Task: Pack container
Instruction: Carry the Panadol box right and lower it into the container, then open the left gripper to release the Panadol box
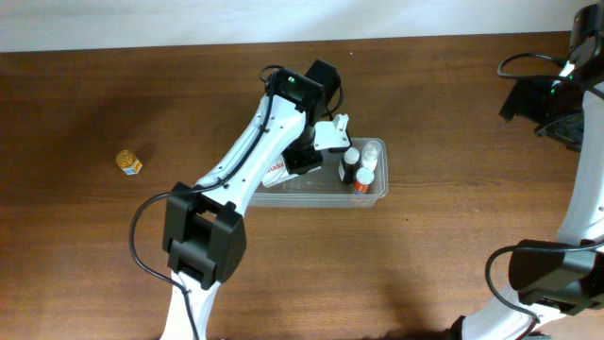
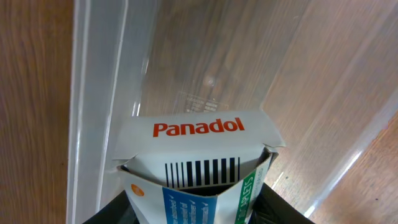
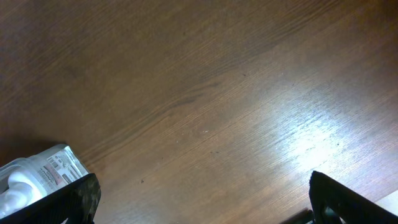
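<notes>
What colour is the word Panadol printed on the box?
Orange-red, on a white face of the box; it shows best in the left wrist view.

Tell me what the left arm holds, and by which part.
Its jaws grip the Panadol box at its open-flap barcode end, over the container.

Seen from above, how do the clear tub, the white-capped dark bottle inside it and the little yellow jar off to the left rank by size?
1. clear tub, by far the largest.
2 and 3. white-capped dark bottle and yellow jar: they look about alike from above, so I won't rank them.
</notes>
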You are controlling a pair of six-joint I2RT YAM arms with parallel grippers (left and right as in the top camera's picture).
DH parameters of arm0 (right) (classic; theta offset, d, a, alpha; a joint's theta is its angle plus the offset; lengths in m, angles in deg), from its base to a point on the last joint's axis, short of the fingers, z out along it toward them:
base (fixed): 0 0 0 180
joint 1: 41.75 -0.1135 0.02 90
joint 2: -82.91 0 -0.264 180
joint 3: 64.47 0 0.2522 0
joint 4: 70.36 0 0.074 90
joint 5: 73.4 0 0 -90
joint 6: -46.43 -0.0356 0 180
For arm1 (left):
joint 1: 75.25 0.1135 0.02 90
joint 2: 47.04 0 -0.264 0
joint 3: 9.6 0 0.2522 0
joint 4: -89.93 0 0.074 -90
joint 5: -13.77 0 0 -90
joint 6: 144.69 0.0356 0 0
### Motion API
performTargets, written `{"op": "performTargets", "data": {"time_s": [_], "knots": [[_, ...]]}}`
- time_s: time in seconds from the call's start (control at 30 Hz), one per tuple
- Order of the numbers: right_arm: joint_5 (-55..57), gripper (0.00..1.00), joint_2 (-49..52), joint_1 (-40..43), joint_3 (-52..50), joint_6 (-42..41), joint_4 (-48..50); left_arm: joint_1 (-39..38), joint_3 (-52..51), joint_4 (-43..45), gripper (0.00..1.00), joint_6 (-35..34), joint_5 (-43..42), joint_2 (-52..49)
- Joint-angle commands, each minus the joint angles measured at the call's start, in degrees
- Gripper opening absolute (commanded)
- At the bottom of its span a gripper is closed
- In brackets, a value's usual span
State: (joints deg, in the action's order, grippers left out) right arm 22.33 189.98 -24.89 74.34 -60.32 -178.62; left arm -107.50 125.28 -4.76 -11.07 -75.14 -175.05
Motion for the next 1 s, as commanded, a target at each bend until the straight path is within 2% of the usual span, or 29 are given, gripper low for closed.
{"op": "performTargets", "data": {"time_s": [0.0, 0.27, 0.97], "knots": [[-0.1, 0.98, -1.3, 0.4, 0.9, -0.7, 0.0, 0.2, -0.1, 0.1, 0.47, 4.7, -2.5, -1.1], [-0.1, 0.98, -1.3, 0.4, 0.9, -0.7, 0.0, 0.2, -0.1, 0.2, 0.47, 9.9, -5.8, -1.4], [-0.1, 0.98, -1.3, 0.4, 0.9, -0.7, 0.0, 0.2, -0.3, -0.7, 0.48, 10.5, -5.8, -3.6]]}}
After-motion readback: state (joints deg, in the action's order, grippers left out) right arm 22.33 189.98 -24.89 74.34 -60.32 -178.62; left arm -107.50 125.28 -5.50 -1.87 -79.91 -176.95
